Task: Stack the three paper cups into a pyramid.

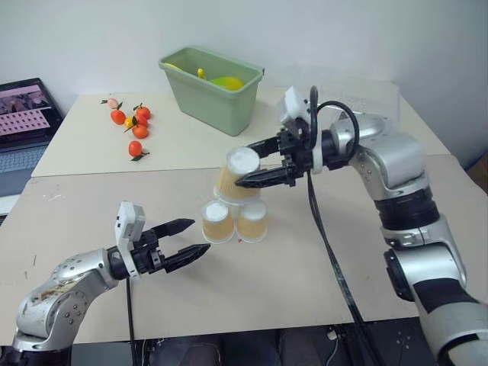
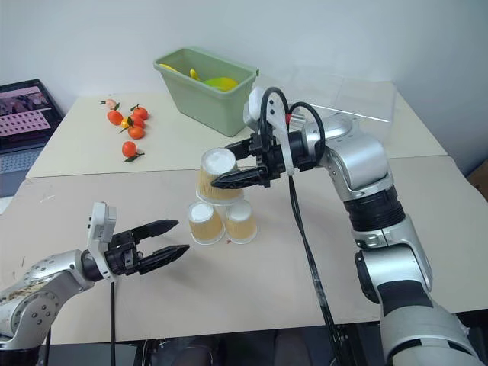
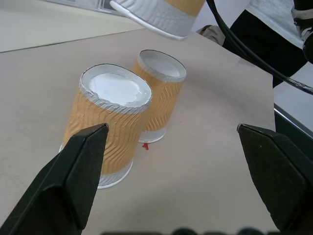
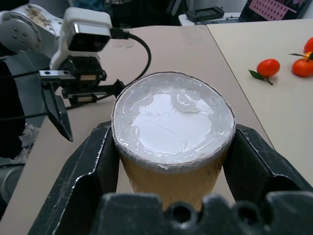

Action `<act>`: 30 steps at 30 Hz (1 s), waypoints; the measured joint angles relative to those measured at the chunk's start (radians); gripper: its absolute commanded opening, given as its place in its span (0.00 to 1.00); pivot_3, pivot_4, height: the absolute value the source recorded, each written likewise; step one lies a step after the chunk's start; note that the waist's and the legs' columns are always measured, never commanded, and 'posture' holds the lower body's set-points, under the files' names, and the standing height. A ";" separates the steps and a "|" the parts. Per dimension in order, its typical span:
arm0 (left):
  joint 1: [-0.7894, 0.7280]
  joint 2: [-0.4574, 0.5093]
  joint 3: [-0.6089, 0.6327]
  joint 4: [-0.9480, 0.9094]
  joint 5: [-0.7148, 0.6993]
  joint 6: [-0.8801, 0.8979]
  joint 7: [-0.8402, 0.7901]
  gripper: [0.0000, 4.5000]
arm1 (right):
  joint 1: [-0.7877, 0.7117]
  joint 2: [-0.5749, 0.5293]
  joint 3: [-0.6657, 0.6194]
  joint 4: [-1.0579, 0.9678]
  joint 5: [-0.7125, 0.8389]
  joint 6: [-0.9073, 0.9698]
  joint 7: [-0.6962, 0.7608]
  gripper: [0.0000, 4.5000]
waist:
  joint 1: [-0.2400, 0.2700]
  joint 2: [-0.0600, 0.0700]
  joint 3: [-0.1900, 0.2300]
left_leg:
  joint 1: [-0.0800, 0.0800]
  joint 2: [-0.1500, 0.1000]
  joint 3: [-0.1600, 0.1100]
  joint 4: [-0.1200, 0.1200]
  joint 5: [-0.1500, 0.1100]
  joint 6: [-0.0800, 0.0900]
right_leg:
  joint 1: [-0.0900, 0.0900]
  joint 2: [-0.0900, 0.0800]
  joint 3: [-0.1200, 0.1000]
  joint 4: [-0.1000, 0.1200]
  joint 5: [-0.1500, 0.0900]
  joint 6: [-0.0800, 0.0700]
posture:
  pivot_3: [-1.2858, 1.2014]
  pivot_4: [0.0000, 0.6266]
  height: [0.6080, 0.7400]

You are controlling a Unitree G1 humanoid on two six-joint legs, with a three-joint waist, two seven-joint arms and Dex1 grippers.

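Two paper cups stand upside down side by side on the table, the left one (image 1: 216, 222) and the right one (image 1: 252, 221), also seen close up (image 3: 113, 127) (image 3: 159, 93). The third cup (image 1: 238, 177) hangs just above them, bottom up and tilted, with a small gap below its white rim (image 3: 161, 14). My right gripper (image 1: 242, 166) is shut on this cup's ribbed wall, its fingers (image 4: 85, 171) on either side of it. My left gripper (image 1: 198, 235) is open a little to the left of the standing cups, level with them, and holds nothing.
A green bin (image 1: 213, 91) with yellow items stands at the back of the table. Several tangerines (image 1: 136, 126) lie at the back left, and a laptop (image 1: 23, 126) sits at the far left. Black cables (image 1: 328, 252) hang from my right arm over the table.
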 measured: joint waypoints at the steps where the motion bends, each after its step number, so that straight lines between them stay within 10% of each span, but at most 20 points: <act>1: -0.004 -0.001 -0.004 0.002 0.001 0.000 -0.003 1.00 | 0.004 0.000 -0.003 -0.015 0.014 0.018 -0.006 0.63 | 0.000 0.000 0.000 | 0.000 0.000 0.000 0.000 0.000 0.000 | 0.000 0.000 0.000 0.000 0.000 0.000 | 0.52 0.24 0.99; 30: -0.021 -0.027 -0.014 0.010 0.010 0.000 0.001 1.00 | 0.076 0.055 0.047 -0.011 0.015 0.035 -0.045 0.63 | -0.001 0.000 -0.001 | 0.000 0.000 0.001 0.002 0.000 0.000 | -0.001 0.000 0.000 0.010 0.000 0.000 | 0.52 0.24 0.99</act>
